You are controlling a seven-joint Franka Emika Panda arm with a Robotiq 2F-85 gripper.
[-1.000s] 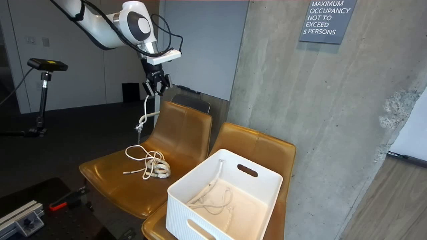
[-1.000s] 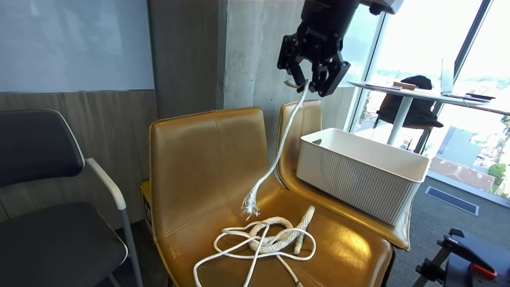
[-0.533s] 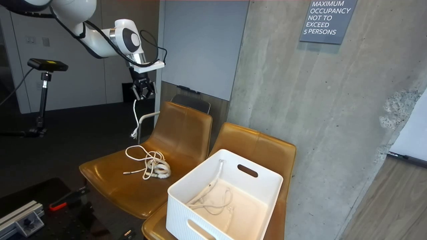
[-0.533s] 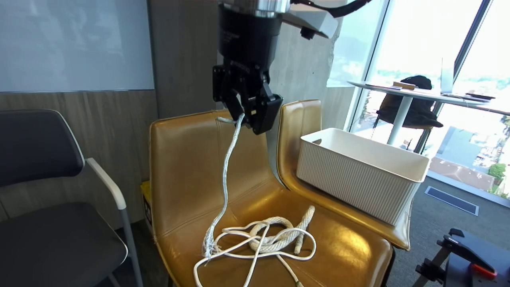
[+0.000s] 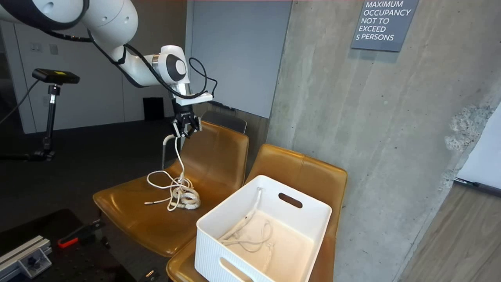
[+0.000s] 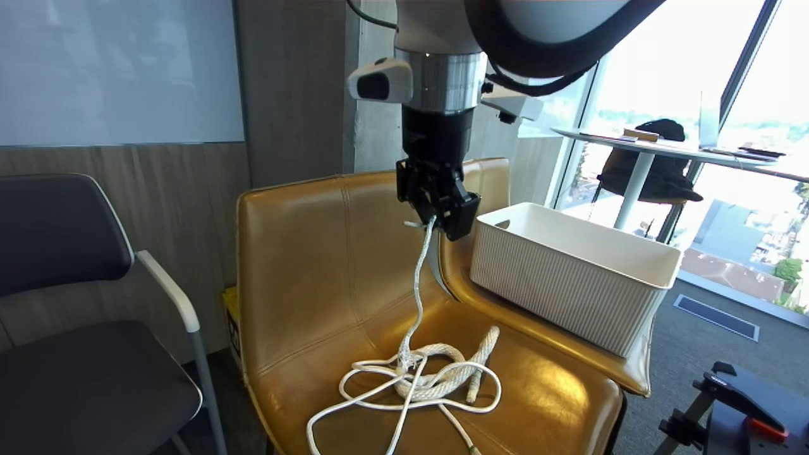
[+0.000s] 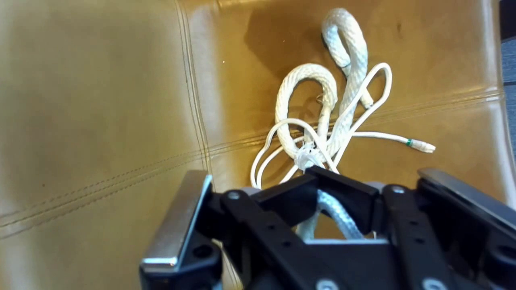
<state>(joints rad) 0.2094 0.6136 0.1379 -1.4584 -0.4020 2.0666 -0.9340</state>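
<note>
My gripper (image 5: 186, 134) is shut on a white rope (image 6: 418, 284) above a brown leather chair (image 6: 297, 253). In the wrist view the fingertips (image 7: 316, 174) meet and the held rope (image 7: 335, 209) bends between the fingers. A short end sticks out beside the jaws in an exterior view. The long part hangs down, and its frayed end is at the pile of white rope on the seat. The pile has a thick rope (image 7: 305, 71) and a thin white cord (image 7: 381, 136), the latter with a green band near its tip. Whether the frayed end rests on the pile is unclear.
A white box (image 5: 209, 250) stands on a second brown chair (image 5: 301, 164), beside the first; thin white ropes (image 5: 252, 241) lie in it. A grey chair (image 6: 63, 253) is on the other side. A camera on a stand (image 5: 55, 76) and a black surface with tools (image 5: 78, 235) are nearby.
My gripper has come down with the rope, shifting sideways and then partly back. The rope's frayed end, hanging in the air before, is now down at the pile. The pile and box look unmoved.
</note>
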